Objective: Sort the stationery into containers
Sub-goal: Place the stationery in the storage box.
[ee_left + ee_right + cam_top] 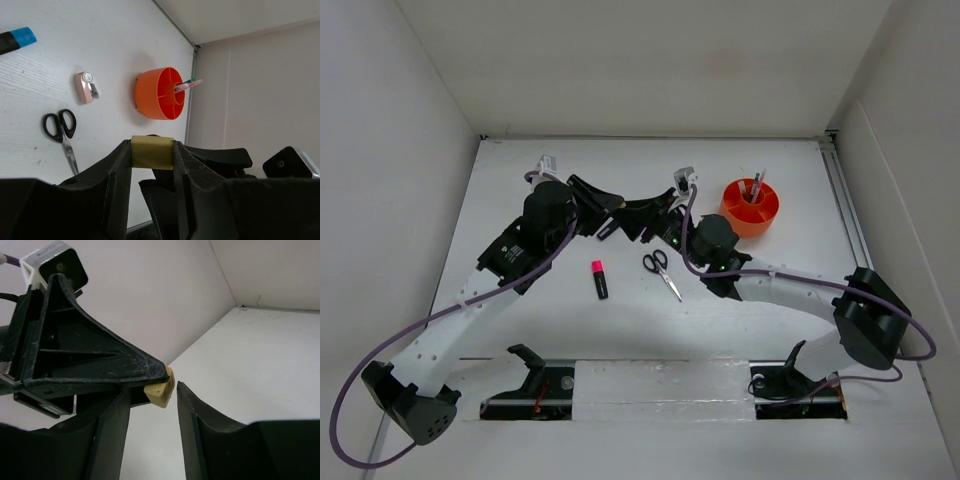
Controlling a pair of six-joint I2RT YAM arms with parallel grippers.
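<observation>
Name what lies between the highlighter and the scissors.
Nothing: only bare table separates the highlighter from the scissors, as the top external view shows.

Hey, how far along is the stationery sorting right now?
Done: a few pens or pencils stand in the orange tub. In hand: the left gripper is shut on the cream eraser, holding it between the right gripper's open fingers, apparently for a handover. Left: the highlighter, scissors, blue-capped marker and small pinkish piece lie on the table.
</observation>
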